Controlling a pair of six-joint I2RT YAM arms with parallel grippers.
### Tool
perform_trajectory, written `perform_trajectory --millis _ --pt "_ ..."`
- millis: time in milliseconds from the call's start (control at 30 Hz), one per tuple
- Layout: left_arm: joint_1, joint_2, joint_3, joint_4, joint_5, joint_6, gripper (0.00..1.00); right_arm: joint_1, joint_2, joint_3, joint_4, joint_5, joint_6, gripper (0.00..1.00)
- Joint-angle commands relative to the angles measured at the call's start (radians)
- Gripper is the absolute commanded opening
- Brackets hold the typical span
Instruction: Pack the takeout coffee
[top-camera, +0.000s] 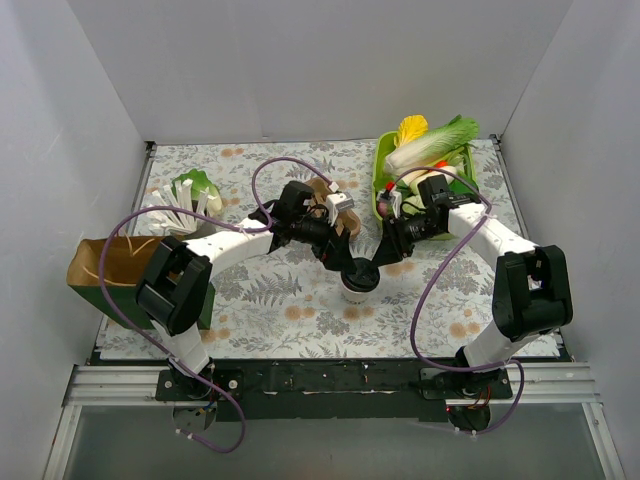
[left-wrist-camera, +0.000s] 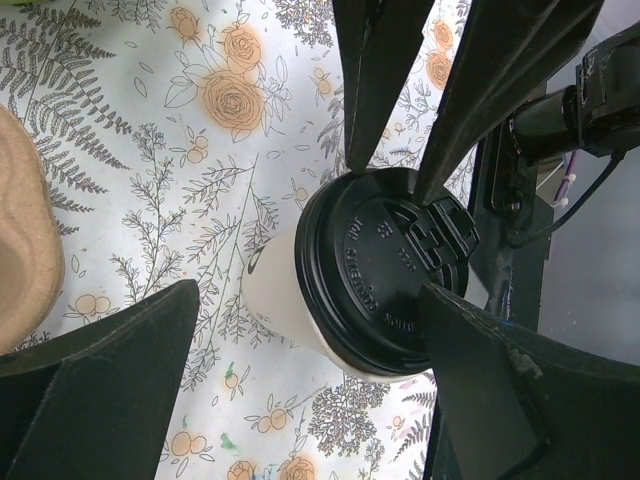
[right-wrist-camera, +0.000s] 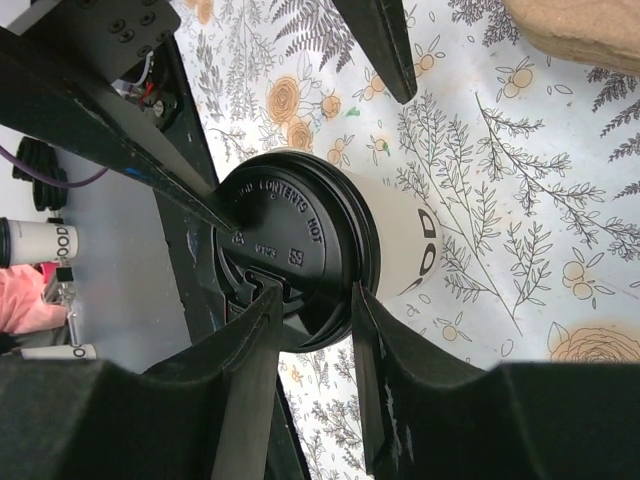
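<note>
Crowding the edges of the top view are the bystanders. A green box stands open at the left edge, with a leafy vegetable with white stalks (top-camera: 172, 215) just above it. A brown cardboard carrier (top-camera: 330, 200) lies at upper centre behind the left arm's wrist, and a green tray (top-camera: 378, 175) holding a leafy cabbage (top-camera: 435, 145) fills the upper right. None of them touches the takeout coffee (top-camera: 358, 280). The carrier is the nearest, and in the wrist views it shows only as a tan edge at the frame border.

The coffee stands upright on the floral tablecloth (top-camera: 270, 300) at the centre of the top view, its black lid (left-wrist-camera: 385, 270) on, and both arms meet over it.

The left gripper (left-wrist-camera: 308, 288) reaches in from the left, spread wide. Its fingers straddle the cup with cloth showing between one finger and the white wall. The other finger overlaps the lid's edge in its wrist view, and I cannot tell whether it touches.

The right gripper (right-wrist-camera: 315, 290) comes from the right, its fingers drawn nearly together. One tip rests on the lid's top and the other sits outside the rim, so the rim is pinched between them.
</note>
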Motion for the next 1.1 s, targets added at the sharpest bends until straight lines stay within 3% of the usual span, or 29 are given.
perform_trajectory --millis 0,1067 --pt "-0.003 -0.069 -0.004 0.006 -0.003 0.009 0.93 0.026 -0.025 0.036 -0.005 0.051 -0.038 0.41" --pt "0.005 -0.112 -0.044 -0.004 -0.026 0.033 0.94 0.141 -0.077 0.099 -0.041 0.181 -0.098 0.42"
